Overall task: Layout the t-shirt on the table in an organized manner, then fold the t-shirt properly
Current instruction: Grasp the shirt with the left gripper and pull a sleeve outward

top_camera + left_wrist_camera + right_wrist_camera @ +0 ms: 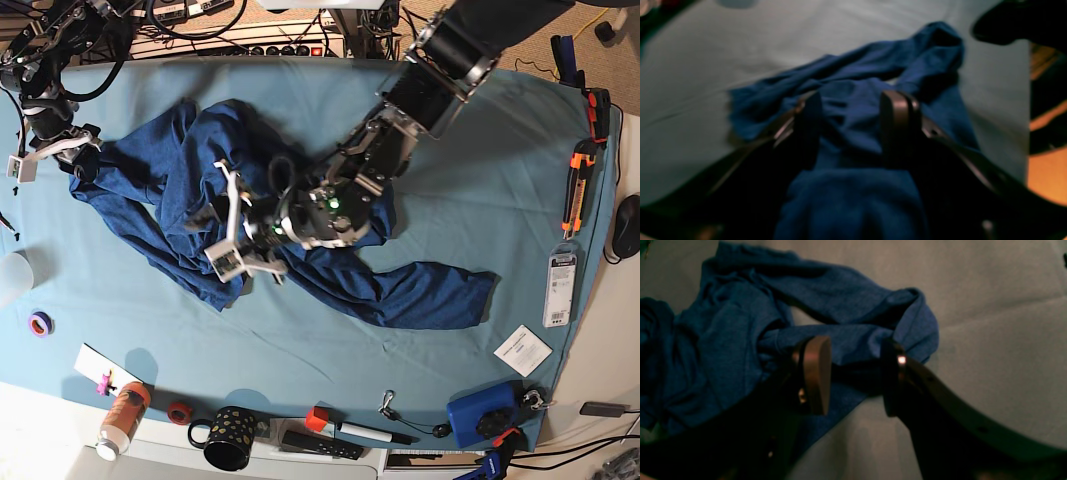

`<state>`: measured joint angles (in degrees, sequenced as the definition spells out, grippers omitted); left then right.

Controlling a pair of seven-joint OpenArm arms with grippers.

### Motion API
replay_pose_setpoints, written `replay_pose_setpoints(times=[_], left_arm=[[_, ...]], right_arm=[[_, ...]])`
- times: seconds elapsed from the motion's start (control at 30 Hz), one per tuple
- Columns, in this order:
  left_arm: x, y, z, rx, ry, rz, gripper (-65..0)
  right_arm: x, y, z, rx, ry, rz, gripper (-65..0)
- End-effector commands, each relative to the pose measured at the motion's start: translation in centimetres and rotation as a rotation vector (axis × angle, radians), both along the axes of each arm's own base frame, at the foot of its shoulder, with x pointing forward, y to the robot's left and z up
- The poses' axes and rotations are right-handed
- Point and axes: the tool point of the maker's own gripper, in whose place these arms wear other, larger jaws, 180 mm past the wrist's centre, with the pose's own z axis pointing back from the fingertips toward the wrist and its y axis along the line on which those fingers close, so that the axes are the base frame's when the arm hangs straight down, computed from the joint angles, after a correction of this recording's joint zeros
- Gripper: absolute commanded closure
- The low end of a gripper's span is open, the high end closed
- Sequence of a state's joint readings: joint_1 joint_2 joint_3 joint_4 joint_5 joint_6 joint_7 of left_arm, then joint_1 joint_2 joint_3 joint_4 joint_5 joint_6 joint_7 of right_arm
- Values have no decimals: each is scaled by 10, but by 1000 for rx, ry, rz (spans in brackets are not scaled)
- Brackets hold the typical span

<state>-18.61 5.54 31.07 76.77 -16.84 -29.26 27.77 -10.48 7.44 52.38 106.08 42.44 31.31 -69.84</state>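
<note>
The t-shirt (pixel 300 240) is lying crumpled across the middle and left of the desk (pixel 480 130) in the base view, its long axis running from the bunched end at upper left down to a loose tail stretching toward lower right; it is not yet spread flat, so the layout step appears to be under way. The left claw (pixel 850 123) is sitting over the garment's middle with its jaws standing wide and a ridge of navy fabric rising between them, the cloth passing right under the wrist; whether the pads are actually pinching it is hard to tell through the blur. The right claw (pixel 857 373) is hanging at the far bunched end, jaws likewise spread, with a rolled fold of fabric lying just ahead of and between its fingers, apparently not clamped. The left arm is nearer the shirt's bulk, the right nearer its end. A white card (pixel 522 350) and a tag (pixel 561 288) near the desk edge are carrying print too small to read.
</note>
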Motion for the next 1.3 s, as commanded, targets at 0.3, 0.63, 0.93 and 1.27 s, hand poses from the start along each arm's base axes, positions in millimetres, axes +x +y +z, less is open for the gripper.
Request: replay_pose_setpoints(times=[0.3, 0.63, 0.93, 1.27], left_arm=[[-13, -18, -34, -11, 146, -49, -256], [-3, -17, -25, -7, 110, -46, 0], [83, 24, 34, -58, -3, 200, 0], [168, 116, 69, -47, -72, 503, 0]], right_arm=[[13, 1, 13, -51, -51, 23, -245], [14, 1, 13, -52, -55, 22, -244], [14, 1, 14, -53, -58, 22, -244], [21, -1, 23, -61, -110, 14, -244]])
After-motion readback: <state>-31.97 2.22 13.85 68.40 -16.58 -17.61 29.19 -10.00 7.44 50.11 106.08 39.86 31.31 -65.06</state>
